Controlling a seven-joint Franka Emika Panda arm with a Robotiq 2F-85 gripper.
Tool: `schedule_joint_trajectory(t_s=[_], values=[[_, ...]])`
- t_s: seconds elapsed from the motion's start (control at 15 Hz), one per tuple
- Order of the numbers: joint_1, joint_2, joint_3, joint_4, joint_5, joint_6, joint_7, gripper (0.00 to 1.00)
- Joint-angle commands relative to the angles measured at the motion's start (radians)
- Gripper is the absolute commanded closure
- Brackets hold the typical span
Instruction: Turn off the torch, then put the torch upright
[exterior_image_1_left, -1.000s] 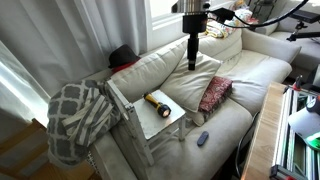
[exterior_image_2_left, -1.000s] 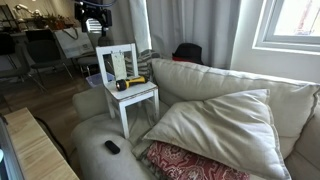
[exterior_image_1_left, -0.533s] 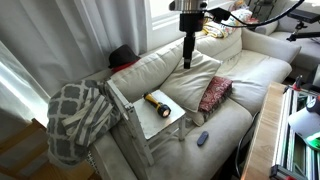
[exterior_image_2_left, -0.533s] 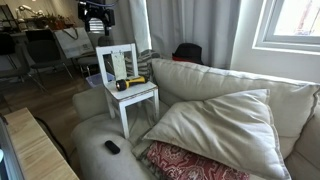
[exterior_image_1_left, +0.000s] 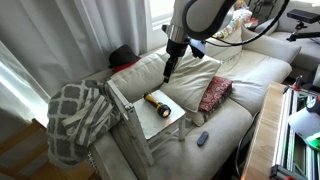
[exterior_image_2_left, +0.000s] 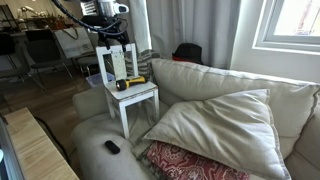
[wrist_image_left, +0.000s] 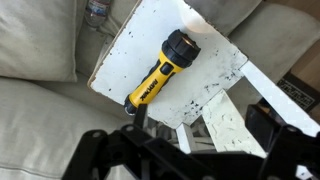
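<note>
The torch (exterior_image_1_left: 157, 104) lies on its side on the white seat of a small chair (exterior_image_1_left: 178, 122) standing upright on the sofa. It has a yellow body and a black head. In the wrist view the torch (wrist_image_left: 163, 68) lies diagonally, head up and to the right. My gripper (exterior_image_1_left: 168, 70) hangs open above and behind it, apart from it. In an exterior view the gripper (exterior_image_2_left: 115, 52) is in front of the chair back, above the torch (exterior_image_2_left: 130, 83). Its fingers (wrist_image_left: 265, 125) frame empty space below the torch, and the torch looks lit.
A red patterned cushion (exterior_image_1_left: 214, 93) and a small dark remote-like object (exterior_image_1_left: 202, 138) lie on the beige sofa (exterior_image_1_left: 235, 120). A grey checked blanket (exterior_image_1_left: 80, 115) hangs by the chair. A big beige cushion (exterior_image_2_left: 225, 125) leans on the sofa. A plastic bottle (wrist_image_left: 95, 10) lies beyond the seat.
The arm has swung from over the sofa's back cushion toward the chair, bringing the gripper nearer the torch. The jaws stay open. The torch has not moved.
</note>
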Motion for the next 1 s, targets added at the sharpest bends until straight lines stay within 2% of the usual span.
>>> schedule_joint_trajectory(t_s=[0.0, 0.2, 0.33, 0.4, 0.6, 0.8, 0.87, 0.93], values=[[-0.045, 0.142, 0.051, 0.028, 0.010, 0.117, 0.009, 0.00], [-0.105, 0.244, 0.114, 0.066, 0.019, 0.159, -0.019, 0.00], [-0.149, 0.293, 0.163, 0.096, 0.017, 0.147, -0.031, 0.00], [-0.123, 0.235, 0.132, 0.052, -0.034, 0.145, 0.025, 0.00], [-0.150, 0.283, 0.162, 0.087, -0.031, 0.145, 0.016, 0.00], [-0.156, 0.301, 0.166, 0.103, -0.029, 0.149, 0.013, 0.00], [-0.140, 0.322, 0.137, 0.112, -0.049, 0.167, 0.039, 0.00], [-0.158, 0.338, 0.153, 0.122, -0.033, 0.172, 0.033, 0.00]])
